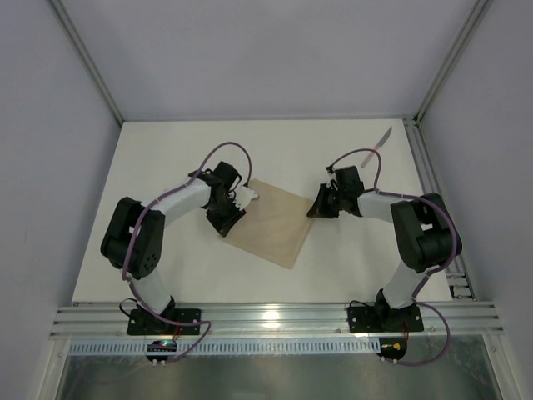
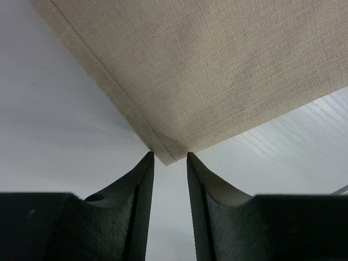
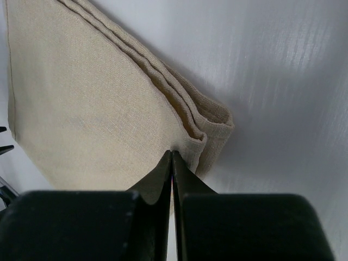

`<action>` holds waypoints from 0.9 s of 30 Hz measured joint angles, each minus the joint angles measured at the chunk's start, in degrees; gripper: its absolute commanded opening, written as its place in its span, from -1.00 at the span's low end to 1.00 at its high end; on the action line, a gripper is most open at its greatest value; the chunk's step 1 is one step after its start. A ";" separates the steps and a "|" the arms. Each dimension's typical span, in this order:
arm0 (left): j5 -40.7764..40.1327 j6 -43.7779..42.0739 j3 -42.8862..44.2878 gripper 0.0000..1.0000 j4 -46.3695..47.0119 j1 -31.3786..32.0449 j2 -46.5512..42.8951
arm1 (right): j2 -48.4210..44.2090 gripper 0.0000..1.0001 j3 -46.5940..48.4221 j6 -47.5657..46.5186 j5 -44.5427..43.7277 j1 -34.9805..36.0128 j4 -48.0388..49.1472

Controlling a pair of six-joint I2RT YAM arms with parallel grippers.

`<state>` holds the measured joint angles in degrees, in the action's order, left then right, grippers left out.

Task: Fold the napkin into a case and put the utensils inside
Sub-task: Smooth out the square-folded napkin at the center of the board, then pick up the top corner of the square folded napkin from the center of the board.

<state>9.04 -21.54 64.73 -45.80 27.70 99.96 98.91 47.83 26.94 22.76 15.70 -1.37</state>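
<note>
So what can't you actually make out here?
Right wrist view: whether the right gripper pinches a layer of the napkin; its shut fingers cover the spot.
Top view: the napkin's left corner, hidden under the left gripper.
Top view: the knife at the far right is too small for detail; no other utensil shows.
Left wrist view: the napkin runs off the top edge.
</note>
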 measured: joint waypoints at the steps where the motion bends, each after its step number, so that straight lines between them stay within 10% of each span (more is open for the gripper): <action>1: 0.09 0.00 0.85 -0.26 -0.42 0.00 0.00 | 0.00 -0.93 -0.04 -0.02 0.20 -0.02 0.07; 16: 3.08 3.43 36.37 -0.15 4.52 -1.46 17.44 | -1.92 -0.93 0.15 -1.62 2.27 -0.02 -1.18; 27: 4.74 2.82 42.32 -0.19 4.11 -2.45 30.27 | -1.75 -0.93 0.15 -1.77 3.17 -0.07 -1.27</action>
<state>13.78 -18.72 107.04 -41.69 25.26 130.23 97.17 47.99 25.17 25.93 15.64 -2.63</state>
